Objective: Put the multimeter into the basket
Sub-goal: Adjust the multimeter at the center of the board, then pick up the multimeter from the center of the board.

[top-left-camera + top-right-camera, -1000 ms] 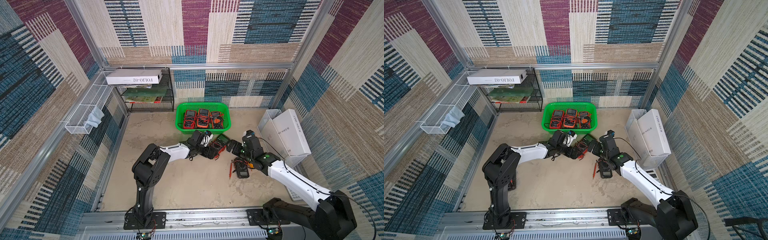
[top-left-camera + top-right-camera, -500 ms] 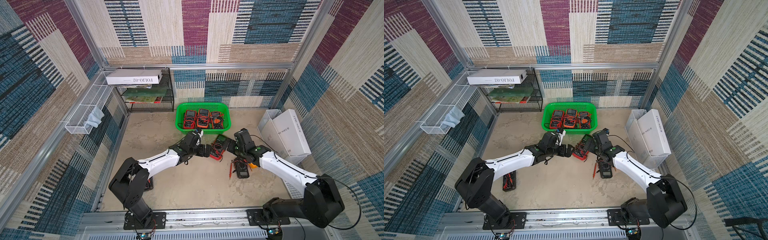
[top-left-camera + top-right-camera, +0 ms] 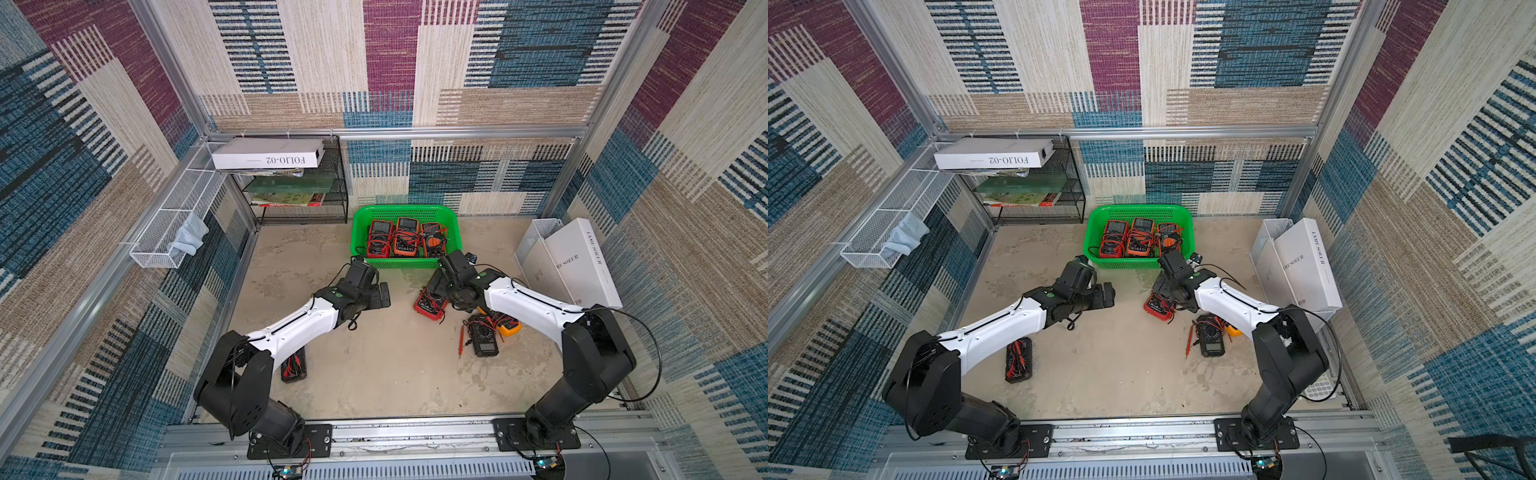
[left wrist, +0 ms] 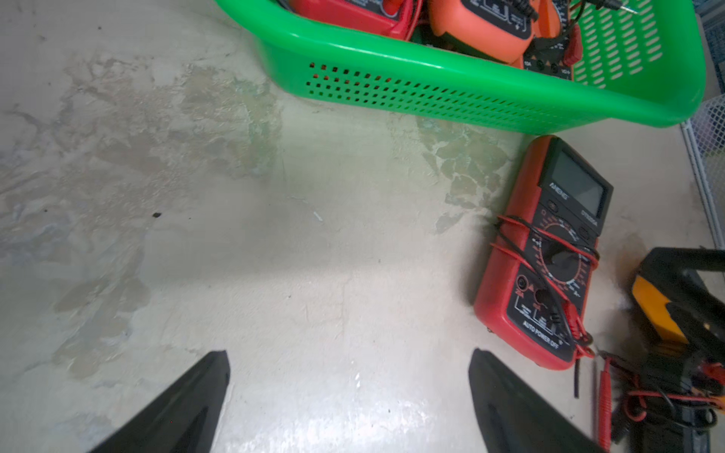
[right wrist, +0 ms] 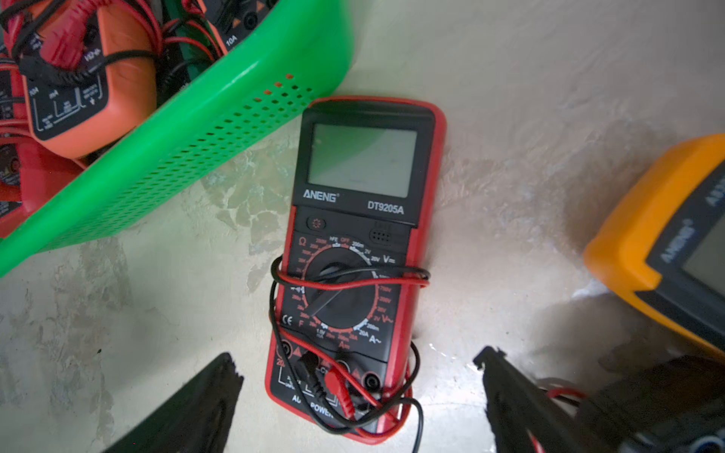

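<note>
1. Red casing, black face: the red multimeter [image 5: 353, 266] lies flat on the floor, screen up, with its red and black leads wound round the dial.
2. The right gripper [image 5: 359, 362] hangs over its socket end. The jaws are spread wide, one finger on each side of the casing with floor showing between finger and case. Nothing is pinched.
3. Its screen end points at the basket [image 3: 405, 207] and sits just beside the near corner. I cannot tell whether they touch.
4. The left gripper [image 4: 350, 355] is spread too, over bare floor with nothing between the fingers. In the top views the red multimeter lies off to its side, apart from it.
5. The basket stands at the back of the floor and holds three meters side by side, one red [image 3: 380, 237] and two orange [image 3: 406, 237], with their leads tangled over them.
6. Near the right arm, on the floor, lie a yellow meter [image 3: 509, 328] and a black meter [image 3: 484, 340], close together, with loose probes beside them.
7. A dark meter [image 3: 1018, 359] lies under the left arm.
8. The white wire tray [image 3: 166, 232] on the wall holds a pale cloth [image 3: 187, 237].
9. The black rack [image 3: 332, 195] carries a white box [image 3: 268, 153] on top.
</note>
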`<state>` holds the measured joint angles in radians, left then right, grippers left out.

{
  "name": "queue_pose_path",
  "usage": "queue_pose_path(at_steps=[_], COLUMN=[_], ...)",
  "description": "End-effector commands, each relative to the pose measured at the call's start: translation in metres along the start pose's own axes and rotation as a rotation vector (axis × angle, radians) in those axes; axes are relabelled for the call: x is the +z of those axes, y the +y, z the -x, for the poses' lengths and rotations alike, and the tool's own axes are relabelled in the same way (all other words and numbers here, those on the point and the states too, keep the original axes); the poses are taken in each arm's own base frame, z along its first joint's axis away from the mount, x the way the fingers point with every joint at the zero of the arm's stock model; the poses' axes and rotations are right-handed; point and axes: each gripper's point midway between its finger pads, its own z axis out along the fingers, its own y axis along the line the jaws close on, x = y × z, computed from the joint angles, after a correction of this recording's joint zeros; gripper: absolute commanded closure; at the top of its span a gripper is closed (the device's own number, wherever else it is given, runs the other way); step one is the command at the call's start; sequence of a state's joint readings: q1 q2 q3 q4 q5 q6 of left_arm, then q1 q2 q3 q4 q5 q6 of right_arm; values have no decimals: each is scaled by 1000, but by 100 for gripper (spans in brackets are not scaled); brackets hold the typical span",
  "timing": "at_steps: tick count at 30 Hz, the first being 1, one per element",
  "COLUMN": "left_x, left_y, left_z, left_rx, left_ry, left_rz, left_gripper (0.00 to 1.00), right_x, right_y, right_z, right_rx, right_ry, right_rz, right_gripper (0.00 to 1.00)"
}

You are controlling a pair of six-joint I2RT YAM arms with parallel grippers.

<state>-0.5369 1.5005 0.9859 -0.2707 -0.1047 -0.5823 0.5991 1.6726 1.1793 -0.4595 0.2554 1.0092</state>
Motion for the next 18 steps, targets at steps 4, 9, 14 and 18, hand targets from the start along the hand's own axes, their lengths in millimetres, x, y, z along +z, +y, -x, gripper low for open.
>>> queue_pose_path(at_steps=[4, 9, 14, 18], left_x=[-5, -4, -2, 0], left_y=[3, 3, 2, 1], left_z=[4, 5, 2, 0], left_rx=[-30, -38, -48, -52], left_ry=[-11, -14, -8, -2], left_rz=[-5, -14, -26, -33], left_gripper=[0, 0, 0, 0], right_x=[14, 25, 34, 43], right_y=[-7, -8, -8, -4], right_z=[7, 12, 17, 19], right_rx=[-8, -22, -27, -45], right_ry=[-15, -21, -25, -22], right_rz=[-91, -98, -95, -94], right_gripper=[1, 1, 0, 0])
